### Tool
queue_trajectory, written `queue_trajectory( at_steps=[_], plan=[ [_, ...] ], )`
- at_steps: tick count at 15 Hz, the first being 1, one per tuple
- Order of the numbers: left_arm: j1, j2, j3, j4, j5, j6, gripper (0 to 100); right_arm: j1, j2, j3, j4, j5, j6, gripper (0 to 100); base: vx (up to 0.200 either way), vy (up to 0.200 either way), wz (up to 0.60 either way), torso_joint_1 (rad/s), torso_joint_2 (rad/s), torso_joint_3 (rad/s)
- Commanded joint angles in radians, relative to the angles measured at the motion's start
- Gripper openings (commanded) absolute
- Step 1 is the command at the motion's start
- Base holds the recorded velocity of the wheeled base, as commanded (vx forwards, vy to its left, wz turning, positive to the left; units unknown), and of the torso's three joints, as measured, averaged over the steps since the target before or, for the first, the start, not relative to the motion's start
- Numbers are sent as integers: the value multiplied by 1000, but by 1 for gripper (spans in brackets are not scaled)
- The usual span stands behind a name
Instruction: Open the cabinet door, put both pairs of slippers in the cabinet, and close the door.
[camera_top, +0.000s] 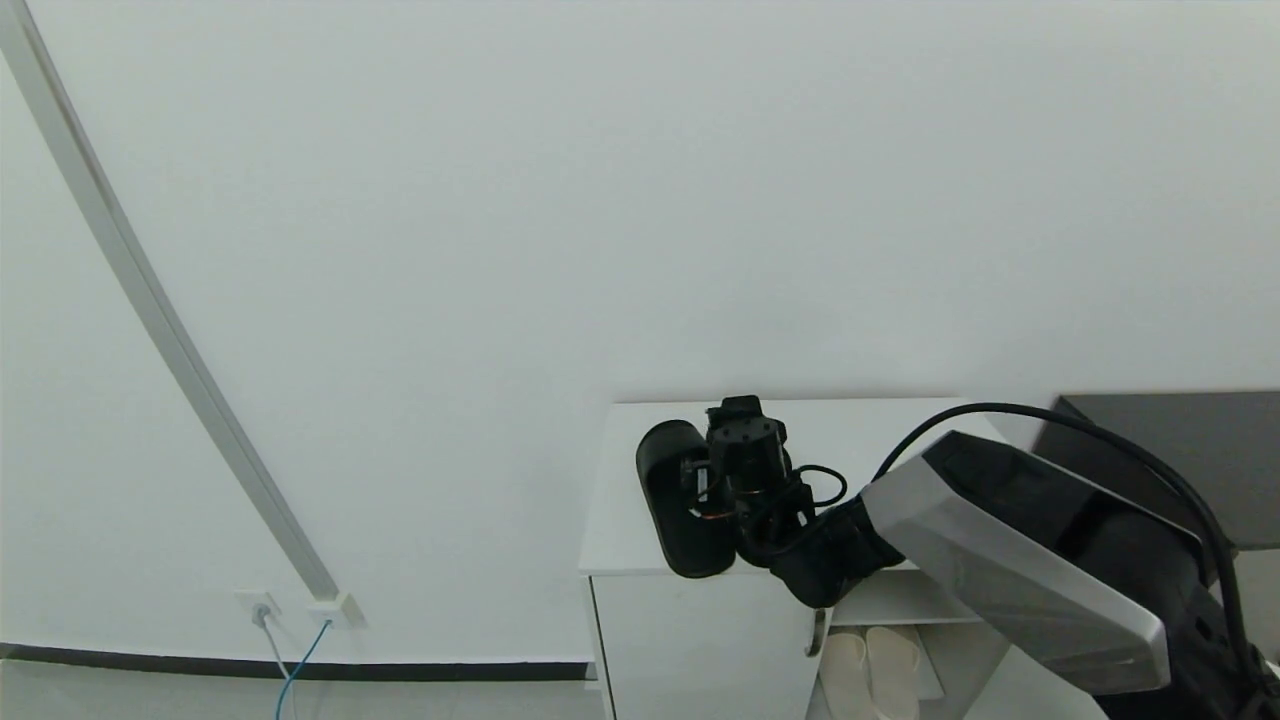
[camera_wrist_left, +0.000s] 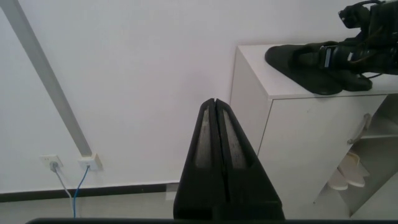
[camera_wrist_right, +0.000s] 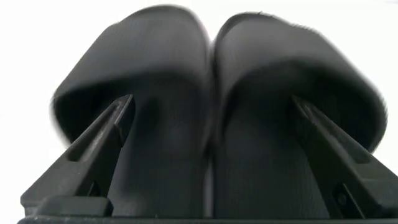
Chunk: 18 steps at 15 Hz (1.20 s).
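The right claw (camera_wrist_right: 211, 112) is open at the black slippers (camera_top: 678, 500), a matte, rounded, soft-looking pair pressed side by side, at the top of the smooth white cabinet (camera_top: 700, 640). A pale pair (camera_top: 870, 670) lies in the cabinet's open compartment, so stowing the second pair seems in hand. Next they likely need gripping, then lowering to a shelf. The left claw (camera_wrist_left: 215, 106), closed and empty, hangs beside the cabinet.

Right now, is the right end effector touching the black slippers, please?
Not yet, it seems. In the right wrist view the right end effector is open at the black slippers, fingers not yet closed on them.
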Motion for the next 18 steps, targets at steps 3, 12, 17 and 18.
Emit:
queue_trajectory(
  at_steps=[3, 12, 17, 18],
  plan=[
    [0, 1, 0, 0, 0, 0, 0, -11, 42, -72, 34, 1, 0, 100, 0, 0, 0, 0, 0, 0],
    [0, 1, 0, 0, 0, -2, 0, -10, 54, -78, 34, 16, 0, 0, 0, 0, 0, 0, 0, 0],
    [0, 1, 0, 0, 0, -2, 0, -2, -110, 74, 14, 36, 0, 0, 0, 0, 0, 0, 0, 0],
    [0, 1, 0, 0, 0, -2, 0, -1, -139, 105, 4, 47, 0, 0, 0, 0, 0, 0, 0, 0]
  ],
)
